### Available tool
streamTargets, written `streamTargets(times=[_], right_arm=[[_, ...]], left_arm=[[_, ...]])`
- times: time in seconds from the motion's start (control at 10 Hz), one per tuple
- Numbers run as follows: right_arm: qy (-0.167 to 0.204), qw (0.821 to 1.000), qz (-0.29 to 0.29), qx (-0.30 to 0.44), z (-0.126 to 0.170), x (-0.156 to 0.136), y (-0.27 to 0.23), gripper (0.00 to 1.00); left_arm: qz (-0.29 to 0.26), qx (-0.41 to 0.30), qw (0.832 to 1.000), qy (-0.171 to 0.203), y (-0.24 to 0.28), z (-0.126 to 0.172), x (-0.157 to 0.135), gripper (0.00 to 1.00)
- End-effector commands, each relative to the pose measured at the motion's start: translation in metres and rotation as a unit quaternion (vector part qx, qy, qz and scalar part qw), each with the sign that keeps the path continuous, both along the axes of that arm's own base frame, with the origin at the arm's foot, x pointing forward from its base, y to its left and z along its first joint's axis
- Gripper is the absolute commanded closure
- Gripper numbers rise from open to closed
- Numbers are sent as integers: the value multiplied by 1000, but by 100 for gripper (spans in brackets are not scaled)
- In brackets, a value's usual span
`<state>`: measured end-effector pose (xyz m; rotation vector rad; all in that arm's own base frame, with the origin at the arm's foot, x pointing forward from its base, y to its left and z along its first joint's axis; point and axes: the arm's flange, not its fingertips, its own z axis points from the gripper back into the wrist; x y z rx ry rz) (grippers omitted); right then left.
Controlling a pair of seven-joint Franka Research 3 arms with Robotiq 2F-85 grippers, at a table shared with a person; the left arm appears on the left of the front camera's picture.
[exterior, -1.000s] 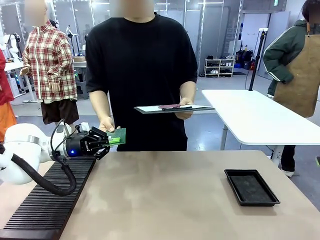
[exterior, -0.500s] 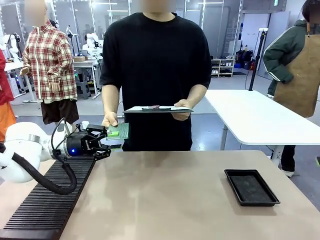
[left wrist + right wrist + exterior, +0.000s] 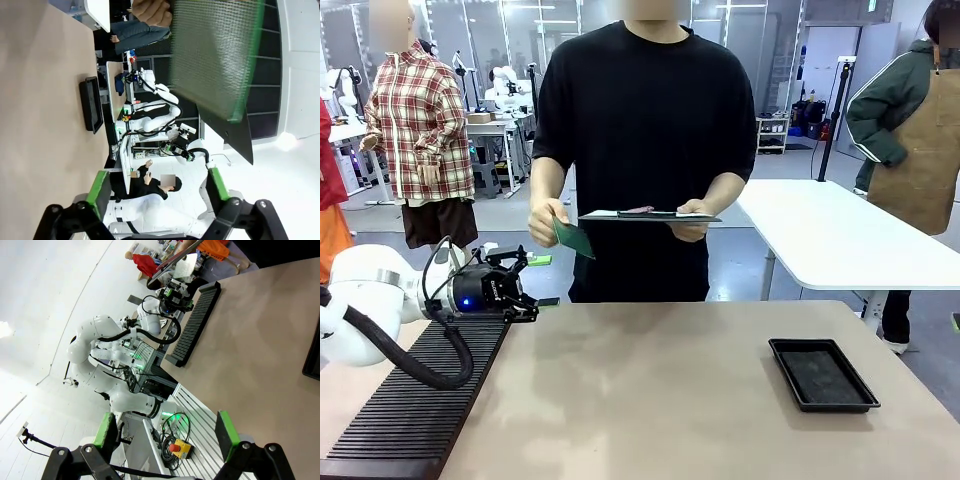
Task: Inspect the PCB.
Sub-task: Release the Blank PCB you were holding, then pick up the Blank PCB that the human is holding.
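Observation:
The PCB (image 3: 572, 238), a thin green board, is in the person's hand (image 3: 542, 222), raised and tilted beside the clipboard (image 3: 650, 215) that their other hand holds. My left gripper (image 3: 542, 281) stands open and empty below it, at the table's far left edge, pointing at the person. In the left wrist view the PCB (image 3: 215, 55) hangs large ahead of the left gripper (image 3: 157, 187), clear of its spread green pads (image 3: 98, 192). In the right wrist view my right gripper (image 3: 165, 432) is open with nothing between its fingers.
A black ridged rack (image 3: 410, 410) lies along the table's left side under my left arm. A black shallow tray (image 3: 822, 374) sits at the right. A white table (image 3: 840, 235) stands behind at the right, with another person beside it.
My left gripper has opened and let go of the PCB. The person has taken it, lifted it up toward the clipboard, and shifted slightly to the right.

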<state>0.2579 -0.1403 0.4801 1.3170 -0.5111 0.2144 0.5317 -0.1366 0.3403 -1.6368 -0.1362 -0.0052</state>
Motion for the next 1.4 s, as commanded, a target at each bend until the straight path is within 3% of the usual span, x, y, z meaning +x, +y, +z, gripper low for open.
streamTargets(times=[0.0,0.1,0.2,1.2,1.3], right_arm=[[-12,1000,0,3,2,2,-1,0],[-12,1000,0,3,2,2,-1,0],[-12,1000,0,3,2,2,-1,0],[-12,1000,0,3,2,2,-1,0],[-12,1000,0,3,2,2,-1,0]], left_arm=[[3,12,1000,-12,4,1,-7,0],[-17,6,1000,-21,5,-3,-11,0],[1,1,1000,0,1,-1,0,0],[-1,3,1000,-3,1,-3,-2,0],[-19,-1,1000,-2,10,29,-8,0]])
